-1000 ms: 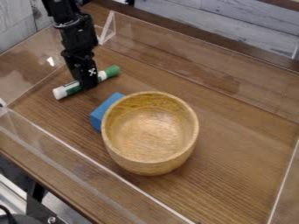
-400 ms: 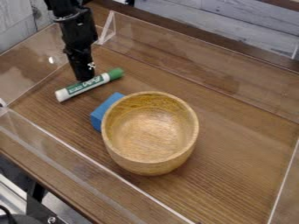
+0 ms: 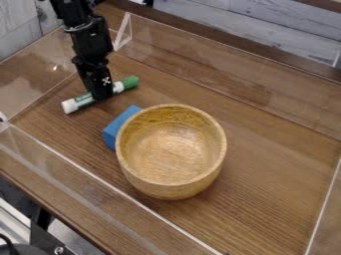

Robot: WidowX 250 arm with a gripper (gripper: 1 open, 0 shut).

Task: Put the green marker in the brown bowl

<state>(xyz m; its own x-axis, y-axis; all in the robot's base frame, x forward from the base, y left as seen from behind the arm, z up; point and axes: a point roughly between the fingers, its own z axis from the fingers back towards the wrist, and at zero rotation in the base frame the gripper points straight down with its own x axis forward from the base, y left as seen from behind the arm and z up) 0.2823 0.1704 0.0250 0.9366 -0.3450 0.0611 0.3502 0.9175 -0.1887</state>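
Where your gripper [image 3: 96,84] meets the green marker [image 3: 100,95], grip undeterminable; beside the brown bowl [image 3: 170,149]: one blue block [image 3: 127,127].

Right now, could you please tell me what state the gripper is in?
Gripper: down at the green marker; whether it is open or closed on it cannot be told.

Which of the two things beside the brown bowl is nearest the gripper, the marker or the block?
The green-capped marker, right at the gripper; the blue block sits farther off, by the bowl's rim.
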